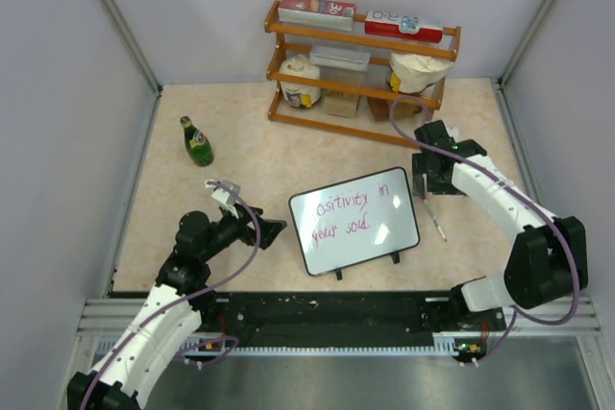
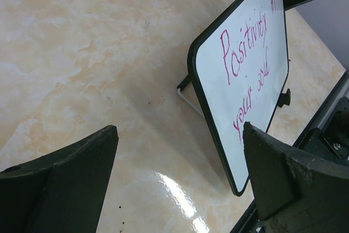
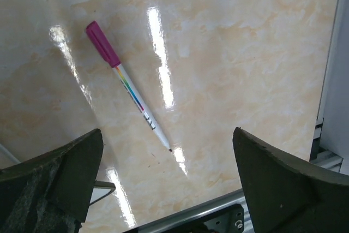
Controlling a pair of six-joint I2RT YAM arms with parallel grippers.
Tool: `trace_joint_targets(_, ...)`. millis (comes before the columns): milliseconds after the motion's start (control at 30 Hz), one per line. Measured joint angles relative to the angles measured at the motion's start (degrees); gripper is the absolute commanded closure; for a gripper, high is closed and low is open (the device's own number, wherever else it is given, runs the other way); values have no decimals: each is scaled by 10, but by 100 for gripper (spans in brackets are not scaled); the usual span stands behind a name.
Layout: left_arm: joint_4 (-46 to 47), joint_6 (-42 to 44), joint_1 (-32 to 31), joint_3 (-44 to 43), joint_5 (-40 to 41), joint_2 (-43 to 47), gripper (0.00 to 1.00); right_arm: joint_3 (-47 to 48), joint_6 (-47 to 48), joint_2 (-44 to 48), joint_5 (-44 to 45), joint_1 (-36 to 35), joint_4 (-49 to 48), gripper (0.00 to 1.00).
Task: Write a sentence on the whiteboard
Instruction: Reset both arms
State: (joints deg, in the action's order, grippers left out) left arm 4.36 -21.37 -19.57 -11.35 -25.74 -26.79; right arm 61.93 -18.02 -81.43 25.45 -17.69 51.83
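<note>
Standing propped on the table (image 1: 240,160), the whiteboard (image 1: 354,220) carries the sentence (image 1: 346,215) in pink, between the left gripper (image 1: 272,230) and right gripper (image 3: 166,132), both spread wide; a marker (image 3: 128,94) lies loose below the right.

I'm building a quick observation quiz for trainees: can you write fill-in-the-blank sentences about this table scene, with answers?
1. The purple-pink handwritten sentence on the small black-framed whiteboard ends with the word ____.
2. The white marker pen with a magenta end lies on the ____, ungripped.
3. The left gripper and right gripper both stand ____.
4. The green glass bottle stands ____.
Answers: soul; table; open; upright.
</note>
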Motion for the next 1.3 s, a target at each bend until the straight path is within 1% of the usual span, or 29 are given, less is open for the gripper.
trace_joint_targets(233, 5, 0, 0, 0, -9, 0, 1, 0, -1, 72, 12, 0, -6, 1)
trace_joint_targets(433, 5, -8, 0, 0, -8, 0, 2, -12, -2, 165, -16, 0, -49, 1)
trace_joint_targets(633, -1, -17, 0, -8, 21, -1, 2, -75, -6, 269, -61, 0, -110, 1)
trace_joint_targets(833, -24, -26, 0, -63, 67, -35, 2, -136, -13, 352, -94, 1, -151, 1)
trace_joint_targets(1067, -35, -41, 0, -105, 137, -70, 2, -211, -17, 497, -99, 1, -217, 1)
trace_joint_targets(1200, -35, -37, 0, -108, 153, -80, 2, -287, -16, 598, -101, 1, -278, 1)
trace_joint_targets(1300, -35, -29, 0, -110, 163, -79, 2, -339, -12, 637, -99, 1, -313, 1)
